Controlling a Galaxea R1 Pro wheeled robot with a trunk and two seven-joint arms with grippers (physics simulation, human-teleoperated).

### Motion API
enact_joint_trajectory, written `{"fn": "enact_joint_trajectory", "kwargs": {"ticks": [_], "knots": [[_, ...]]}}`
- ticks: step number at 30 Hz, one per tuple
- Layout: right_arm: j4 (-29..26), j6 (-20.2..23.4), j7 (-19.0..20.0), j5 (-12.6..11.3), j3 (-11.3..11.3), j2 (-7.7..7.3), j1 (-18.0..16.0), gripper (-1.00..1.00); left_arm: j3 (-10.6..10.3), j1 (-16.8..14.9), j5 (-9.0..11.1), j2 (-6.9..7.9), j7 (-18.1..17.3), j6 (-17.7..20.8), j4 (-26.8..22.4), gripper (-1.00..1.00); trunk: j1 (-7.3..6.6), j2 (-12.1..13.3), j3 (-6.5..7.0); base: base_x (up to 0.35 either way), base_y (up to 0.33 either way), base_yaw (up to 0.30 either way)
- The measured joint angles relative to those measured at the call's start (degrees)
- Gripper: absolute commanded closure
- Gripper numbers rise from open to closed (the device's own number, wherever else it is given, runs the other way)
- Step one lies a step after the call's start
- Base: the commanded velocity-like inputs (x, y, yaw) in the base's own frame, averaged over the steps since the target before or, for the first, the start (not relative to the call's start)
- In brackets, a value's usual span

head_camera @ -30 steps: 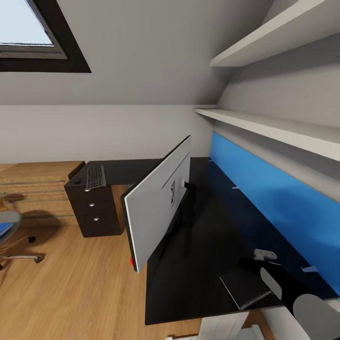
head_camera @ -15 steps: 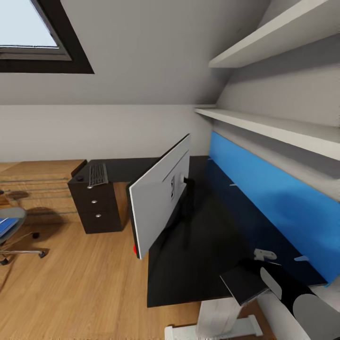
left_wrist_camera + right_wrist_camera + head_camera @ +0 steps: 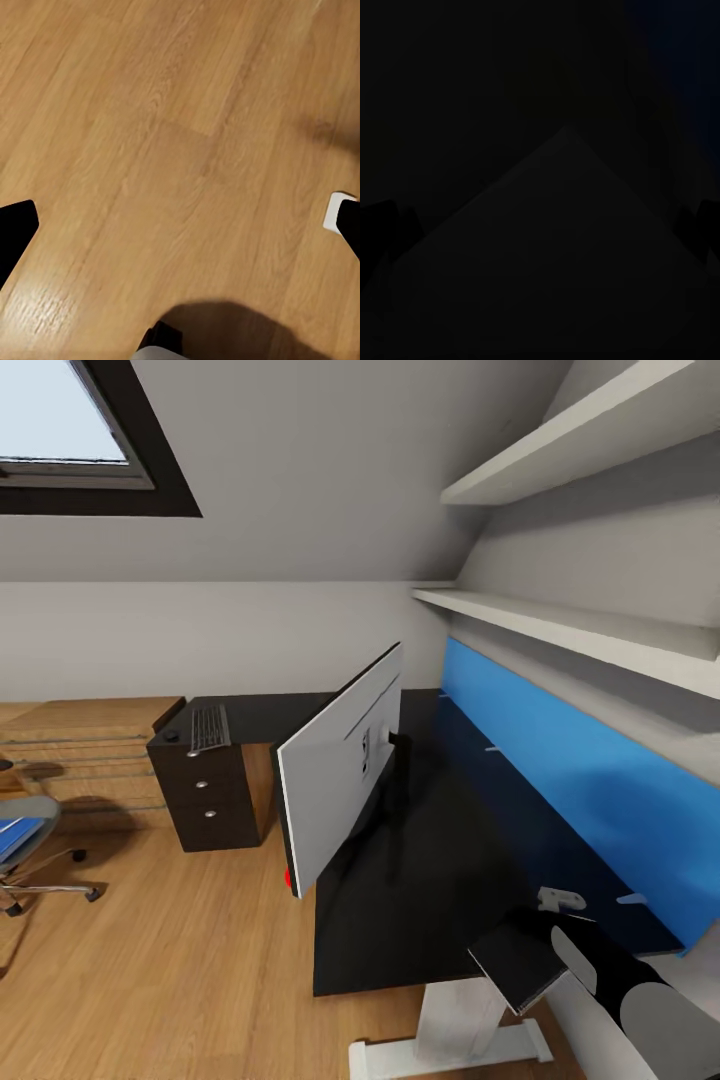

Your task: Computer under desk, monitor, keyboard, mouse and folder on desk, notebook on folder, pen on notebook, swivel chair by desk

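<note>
Right now my head camera looks down over the desk [image 3: 420, 900], its black top running along the blue back panel [image 3: 560, 780] under two white shelves [image 3: 570, 630]. On it the monitor [image 3: 335, 780] stands upright on its black stand, turned edge-on so that I see its light-grey back, with the small red dot at its lower corner by the desk's near edge. On the far wing of the desk, above the black drawers [image 3: 205, 800], the keyboard [image 3: 208, 727] lies flat, and just beside it a small dark rounded thing that looks like the mouse [image 3: 171, 736]. At the near corner of the desk my right gripper holds the notebook [image 3: 520, 958], with one corner out over the edge. Well apart from the desk, at the picture's left edge, stands the swivel chair [image 3: 30, 840] on the wood floor [image 3: 180, 960], with the blue folder [image 3: 12, 838] on its seat. My left gripper [image 3: 180, 240] hangs over bare floor planks with its two dark fingertips [image 3: 15, 232] spread wide and nothing between them. My right wrist camera is almost wholly dark; dim finger shapes show at either side.
</note>
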Motion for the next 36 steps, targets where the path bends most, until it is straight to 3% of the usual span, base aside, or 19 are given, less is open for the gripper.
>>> {"fn": "enact_joint_trajectory", "kwargs": {"ticks": [19,36], "knots": [[0.09,-0.13,0.2,0.16,0.05,0.0,0.0,-1.0,0.01,0.01,0.0,0.0,0.04,0.08,0.0,-1.0,-0.01,-0.01,0.0,0.004,0.0,0.0],[0.07,-0.1,0.34,0.26,0.1,0.0,0.0,-1.0,0.0,0.01,-0.01,0.0,0.02,0.07,0.0,-1.0,-0.01,-0.01,0.0,0.12,0.0,0.0]]}}
